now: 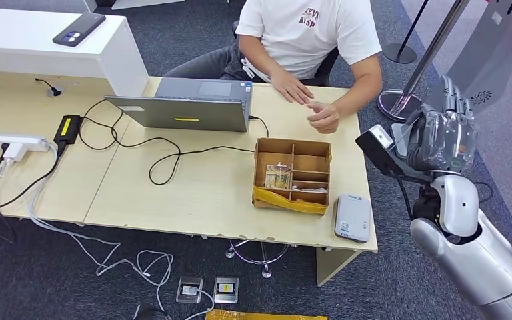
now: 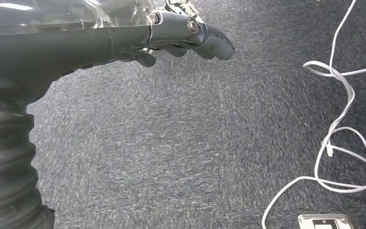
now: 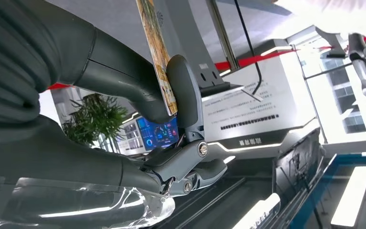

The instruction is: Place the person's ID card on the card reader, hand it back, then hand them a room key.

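Note:
My right hand (image 1: 443,130) is raised beside the table's right end, level with the person's forearm. In the right wrist view its thumb (image 3: 183,90) and a finger pinch a thin card (image 3: 156,52) with a yellow-brown printed face, seen edge-on; I cannot tell whether it is the ID card or a room key. The grey card reader (image 1: 352,217) lies at the table's near right corner with nothing on it. A cardboard divider box (image 1: 292,175) holds a similar patterned card (image 1: 277,177). The person's hands (image 1: 323,119) rest on the table. My left hand (image 2: 186,33) hangs over carpet, holding nothing.
An open laptop (image 1: 187,107) with its cable sits left of the person. A power brick (image 1: 68,128) and power strip (image 1: 10,143) lie at the far left. A phone (image 1: 79,29) rests on the white counter. Stanchion bases (image 1: 395,103) stand to the right of the table.

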